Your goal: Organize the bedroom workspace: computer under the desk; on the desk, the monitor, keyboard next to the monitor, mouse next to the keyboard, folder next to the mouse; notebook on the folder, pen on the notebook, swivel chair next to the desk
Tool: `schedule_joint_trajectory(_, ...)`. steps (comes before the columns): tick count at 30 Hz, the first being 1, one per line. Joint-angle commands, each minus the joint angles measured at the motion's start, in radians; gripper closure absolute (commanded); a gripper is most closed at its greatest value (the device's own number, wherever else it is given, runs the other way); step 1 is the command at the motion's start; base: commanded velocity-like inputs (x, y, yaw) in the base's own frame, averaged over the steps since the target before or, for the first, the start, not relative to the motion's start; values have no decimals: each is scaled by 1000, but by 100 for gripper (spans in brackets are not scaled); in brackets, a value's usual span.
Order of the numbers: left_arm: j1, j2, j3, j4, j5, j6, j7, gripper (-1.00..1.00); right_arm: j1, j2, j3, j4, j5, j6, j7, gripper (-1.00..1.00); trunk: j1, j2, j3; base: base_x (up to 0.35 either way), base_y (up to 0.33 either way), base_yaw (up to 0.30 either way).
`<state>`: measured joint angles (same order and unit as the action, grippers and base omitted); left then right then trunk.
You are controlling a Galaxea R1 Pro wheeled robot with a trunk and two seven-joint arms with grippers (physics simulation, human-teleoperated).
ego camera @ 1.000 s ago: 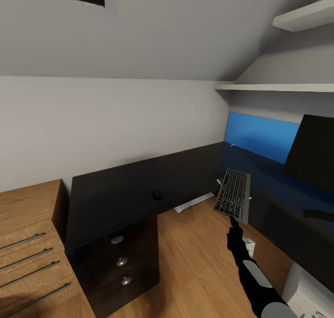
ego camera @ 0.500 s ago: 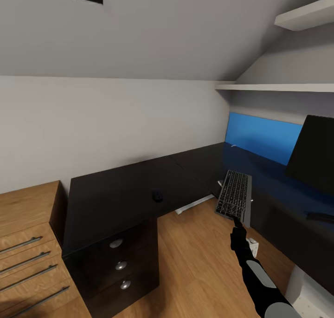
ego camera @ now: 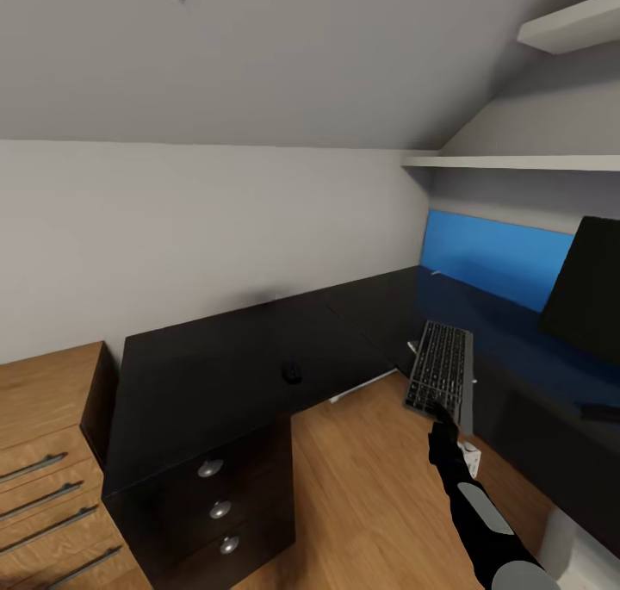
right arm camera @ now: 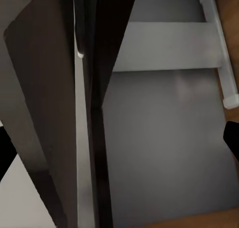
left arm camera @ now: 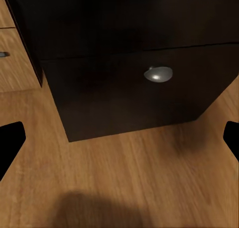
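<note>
The desk is L-shaped with a glossy black top and a drawer unit with silver knobs. A small dark mouse lies on the top. The monitor stands on the right wing, cut by the frame edge. The keyboard hangs tilted by the desk's inner corner, off the top, its near end by my open right gripper. In the right wrist view a dark slab with a silver edge runs away from that gripper. My left gripper is open above the floor, facing a drawer knob.
A light wooden cabinet with bar handles adjoins the desk's left end. A blue panel backs the right wing, under white shelves. Wooden floor lies inside the L. A white strip lies under the desk.
The whole view has shifted, so the camera moved; the desk and drawers sit slightly lower and further left. The keyboard and right arm stay together, drifting a little right.
</note>
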<state>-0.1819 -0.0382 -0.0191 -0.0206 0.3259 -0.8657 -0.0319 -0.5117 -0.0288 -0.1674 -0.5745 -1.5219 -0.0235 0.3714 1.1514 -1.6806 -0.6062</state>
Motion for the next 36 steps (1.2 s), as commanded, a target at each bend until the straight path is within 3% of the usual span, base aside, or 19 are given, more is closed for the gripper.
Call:
schedule_joint_trajectory(1, -1, 0, -2, 1, 7, -3, -3, -100, -1, 0, 2, 1, -11, -1, 5, -100, 0, 0, -1, 90, 0, 0)
schedule_joint_trajectory(31, -1, 0, -1, 1, 8, -4, -5, -100, -1, 0, 3, 1, -9, -1, 4, -100, 0, 0, -1, 8, 0, 0)
schedule_joint_trajectory(36, -1, 0, -1, 1, 8, -4, -4, -100, -1, 0, 3, 1, -9, -1, 4, -100, -19, 35, 15, 0, 0, 0)
